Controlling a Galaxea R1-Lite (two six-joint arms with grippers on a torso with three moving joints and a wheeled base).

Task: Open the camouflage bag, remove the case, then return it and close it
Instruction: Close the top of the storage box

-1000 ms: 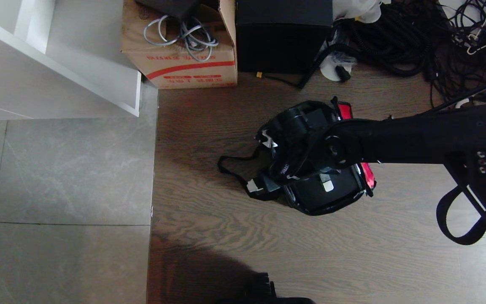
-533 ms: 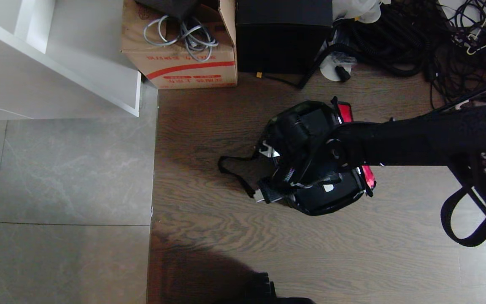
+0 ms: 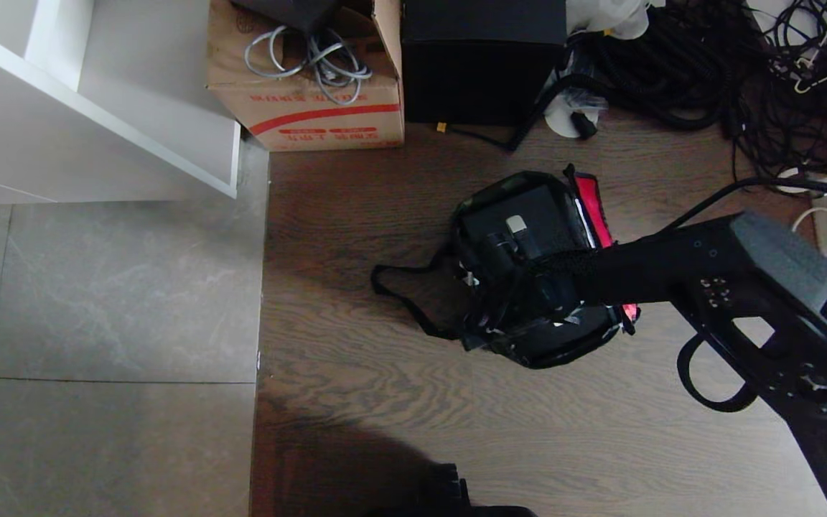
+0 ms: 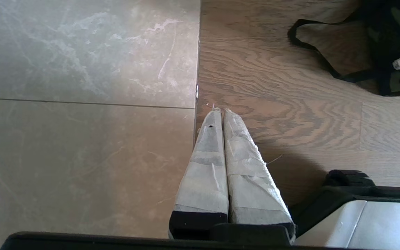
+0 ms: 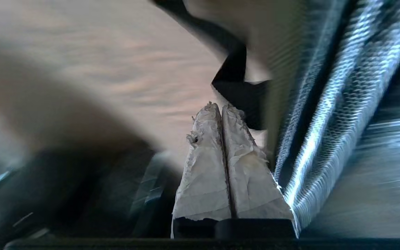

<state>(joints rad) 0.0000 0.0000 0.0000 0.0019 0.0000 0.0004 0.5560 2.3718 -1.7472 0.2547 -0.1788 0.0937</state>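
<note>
Stage: the camouflage bag [image 3: 528, 287] lies open on the wooden floor, so the opening step looks done; the removal, the return and the closing all appear still to come.
Bag: it sits on the wood-grain part of the floor, well apart from the grey tile edge, with its red inner panel [image 3: 593, 208] turned up on the far side and a black strap [image 3: 403, 294] trailing toward the tiles.
Bag contents: the case [image 3: 521, 222] lies inside the open bag, its black top and a silver handle end showing; it is not lifted out.
Right hand: the right hand [image 5: 221, 109] is down at the bag's near rim, its taped fingers [image 5: 207, 166] pressed together with nothing visible between them; blurred bag lining runs just beside it.
Left hand: the left hand [image 4: 219, 113] hangs parked over the seam between tile and wood, fingers pressed together, empty.
Cardboard box: the cardboard box [image 3: 313, 108] at the far edge of the wooden floor holds a coil of grey cable [image 3: 309, 61].
Black box: a tall black box [image 3: 482, 64] stands just beside the cardboard box, closed.
</note>
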